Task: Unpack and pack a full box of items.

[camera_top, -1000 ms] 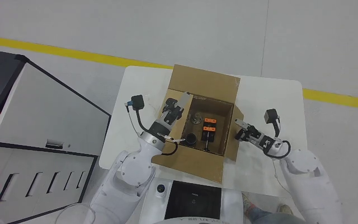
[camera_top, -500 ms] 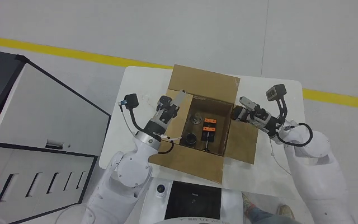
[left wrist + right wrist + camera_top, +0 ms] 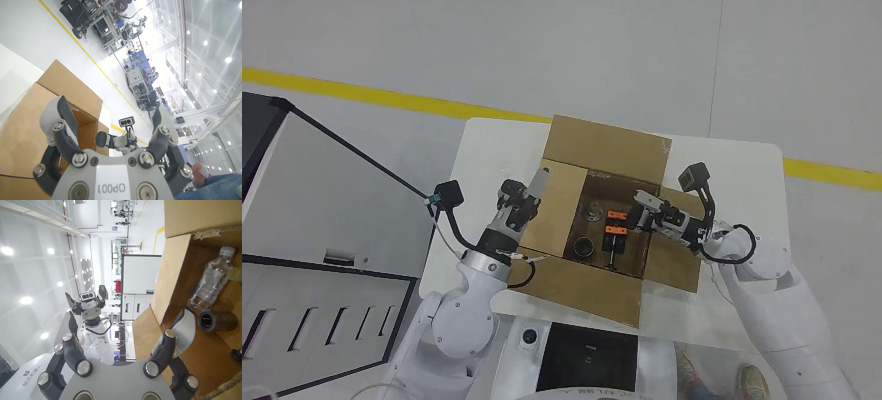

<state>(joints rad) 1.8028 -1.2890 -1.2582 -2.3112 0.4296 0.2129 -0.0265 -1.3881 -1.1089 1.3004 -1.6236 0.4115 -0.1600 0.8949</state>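
An open cardboard box (image 3: 607,148) stands mid-table with its flaps spread outward. Inside lie a clear plastic bottle (image 3: 211,275), a dark cylinder (image 3: 217,321) and an orange-and-black item (image 3: 617,222). My left gripper (image 3: 532,185) hangs open above the box's left flap (image 3: 28,123), holding nothing (image 3: 113,115). My right gripper (image 3: 644,205) is open at the box's right rim, pointing across the opening, with one finger (image 3: 186,319) just inside near the cylinder. Nothing sits between its fingers (image 3: 127,321).
The white table (image 3: 742,170) has bare room right of the box and a strip on the left. A grey cabinet (image 3: 322,200) stands beyond the table's left edge. A person's trouser leg and shoes (image 3: 200,170) show at the near side.
The left gripper drew back leftward over the box's left flap. The right gripper swung from beside the box's right side to its right rim. The right flap lies flatter.
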